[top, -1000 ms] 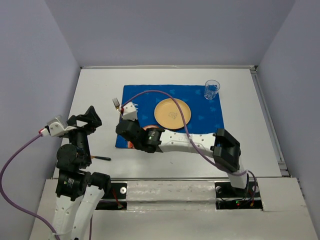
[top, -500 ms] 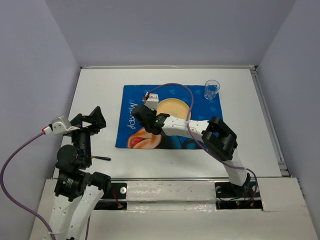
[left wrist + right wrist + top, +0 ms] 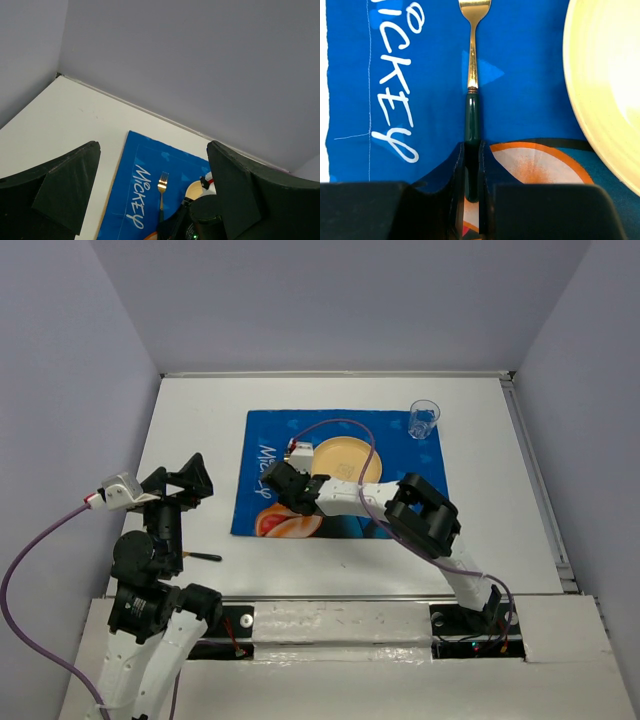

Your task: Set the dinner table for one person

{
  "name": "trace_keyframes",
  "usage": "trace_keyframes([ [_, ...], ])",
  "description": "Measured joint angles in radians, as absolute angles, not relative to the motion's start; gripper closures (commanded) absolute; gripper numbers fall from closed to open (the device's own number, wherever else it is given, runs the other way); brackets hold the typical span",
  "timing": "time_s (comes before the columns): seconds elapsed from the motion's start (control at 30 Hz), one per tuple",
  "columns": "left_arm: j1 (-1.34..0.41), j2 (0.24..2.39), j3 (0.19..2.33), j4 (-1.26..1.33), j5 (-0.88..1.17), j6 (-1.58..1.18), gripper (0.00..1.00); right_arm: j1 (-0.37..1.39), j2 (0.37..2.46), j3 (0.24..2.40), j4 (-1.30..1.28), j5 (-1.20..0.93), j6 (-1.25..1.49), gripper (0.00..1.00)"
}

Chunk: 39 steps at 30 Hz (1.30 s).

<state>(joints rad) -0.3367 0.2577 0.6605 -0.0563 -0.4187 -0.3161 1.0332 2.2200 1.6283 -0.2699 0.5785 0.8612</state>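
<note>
My right gripper (image 3: 471, 150) is shut on the dark green handle of a gold fork (image 3: 471, 75). The fork points away from me, low over the blue cartoon placemat (image 3: 400, 440), between the white lettering and the yellow plate (image 3: 345, 460). The fork also shows in the left wrist view (image 3: 161, 192). In the top view the right gripper (image 3: 280, 483) is just left of the plate. My left gripper (image 3: 190, 480) is open and empty, raised over the left part of the white dinner table (image 3: 190, 420). A clear glass (image 3: 423, 419) stands at the placemat's far right corner.
A thin black-handled utensil (image 3: 205, 556) lies on the table near the front edge, left of the placemat and beside the left arm. The right arm's purple cable (image 3: 365, 455) arcs over the plate. Grey walls close in the table on three sides.
My right gripper carried the fork from the placemat's left edge toward the plate, then drew back a little and lowered it onto the mat. The left arm has barely moved.
</note>
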Motion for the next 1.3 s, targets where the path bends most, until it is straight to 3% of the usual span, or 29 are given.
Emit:
trace_keyframes([
  [0.17, -0.339, 0.258, 0.661, -0.056, -0.418, -0.316, 0.01, 1.034, 2.236, 1.653, -0.276, 0.58, 0.86, 0.97],
  [0.2, -0.339, 0.258, 0.661, -0.056, -0.418, -0.316, 0.01, 1.034, 2.238, 1.655, -0.278, 0.58, 0.86, 0.85],
  [0.27, -0.339, 0.258, 0.661, -0.056, -0.418, -0.316, 0.01, 1.034, 2.241, 1.66, -0.281, 0.579, 0.861, 0.76],
  [0.33, -0.339, 0.258, 0.661, -0.056, -0.418, -0.316, 0.01, 1.034, 2.243, 1.662, -0.281, 0.577, 0.865, 0.59],
  [0.37, -0.339, 0.258, 0.661, -0.056, -0.418, -0.316, 0.01, 1.034, 2.244, 1.662, -0.281, 0.577, 0.869, 0.57],
  [0.67, -0.339, 0.258, 0.661, -0.056, -0.421, -0.315, 0.01, 1.037, 2.239, 1.662, -0.28, 0.565, 0.829, 0.55],
  [0.87, -0.339, 0.26, 0.661, -0.056, -0.445, -0.302, 0.01, 1.09, 2.209, 1.654, -0.232, 0.492, 0.634, 0.55],
  [1.07, -0.339, 0.27, 0.661, -0.056, -0.502, -0.279, 0.01, 1.211, 2.188, 1.648, -0.071, 0.233, 0.389, 0.54],
  [1.13, -0.339, 0.271, 0.661, -0.057, -0.531, -0.27, 0.01, 1.247, 2.188, 1.651, -0.04, 0.125, 0.326, 0.51],
  [1.23, -0.338, 0.271, 0.661, -0.056, -0.567, -0.259, 0.01, 1.275, 2.206, 1.69, -0.015, -0.02, 0.255, 0.38],
  [1.3, -0.334, 0.271, 0.661, -0.052, -0.583, -0.252, 0.01, 1.276, 2.237, 1.739, -0.005, -0.094, 0.209, 0.38],
])
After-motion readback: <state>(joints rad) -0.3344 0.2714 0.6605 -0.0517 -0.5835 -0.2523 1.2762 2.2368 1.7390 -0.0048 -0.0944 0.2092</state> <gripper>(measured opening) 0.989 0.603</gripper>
